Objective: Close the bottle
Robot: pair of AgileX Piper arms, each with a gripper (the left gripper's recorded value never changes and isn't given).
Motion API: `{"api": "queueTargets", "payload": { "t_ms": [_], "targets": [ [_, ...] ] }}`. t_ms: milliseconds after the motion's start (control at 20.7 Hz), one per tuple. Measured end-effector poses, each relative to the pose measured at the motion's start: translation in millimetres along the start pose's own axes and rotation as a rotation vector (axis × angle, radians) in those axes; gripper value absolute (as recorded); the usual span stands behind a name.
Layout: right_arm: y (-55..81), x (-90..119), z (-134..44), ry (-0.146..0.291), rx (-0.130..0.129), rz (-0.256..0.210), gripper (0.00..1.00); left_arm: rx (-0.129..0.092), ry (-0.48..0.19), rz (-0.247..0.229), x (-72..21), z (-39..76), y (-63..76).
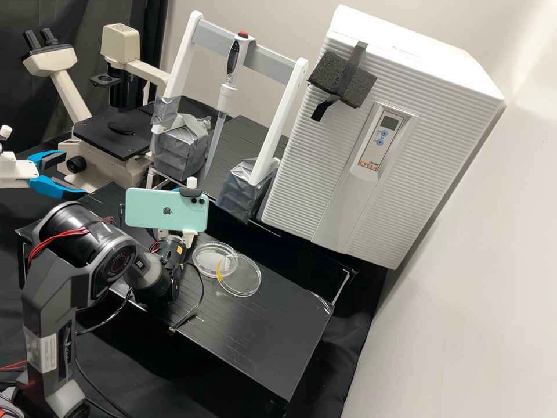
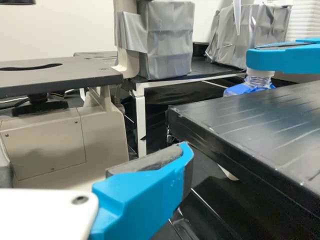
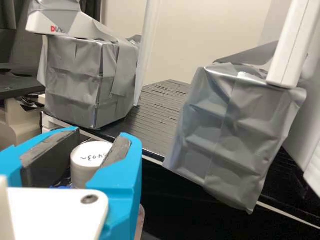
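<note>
My right gripper is shut on a white cap with handwriting on its top. In the left wrist view the clear neck of a bottle with a blue label stands beyond the black platform, right under a blue finger of the right gripper. Whether the cap sits on the neck cannot be told. My left gripper hangs open and empty at the far left beside the microscope, well apart from the bottle. One of its fingers shows close up. A mint phone hides the bottle in the high view.
A beige microscope stands at the back left. A white pipette stand rests on two grey taped blocks. A large white ribbed machine is at the right. Two clear petri dishes lie on the black platform.
</note>
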Motion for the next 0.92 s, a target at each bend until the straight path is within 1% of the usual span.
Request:
{"api": "queueTargets", "payload": {
  "t_ms": [290,338,531,725,918],
  "targets": [
    [-0.1,0.1,0.1,0.001,0.001,0.001,0.00,0.000,0.000,0.000,0.0,0.0,0.0],
    [-0.1,0.1,0.1,0.001,0.001,0.001,1.00,0.000,0.000,0.000,0.0,0.0,0.0],
    [-0.3,0.2,-0.2,0.002,0.001,0.000,1.00,0.000,0.000,0.000,0.0,0.0,0.0],
    [-0.9,0.3,0.1,-0.003,-0.013,-0.005,1.00,0.000,0.000,0.000,0.0,0.0,0.0],
    [-1.4,0.4,0.3,-0.008,-0.013,-0.009,1.00,0.000,0.006,0.001,-0.6,-1.5,0.3]
  ]
}}
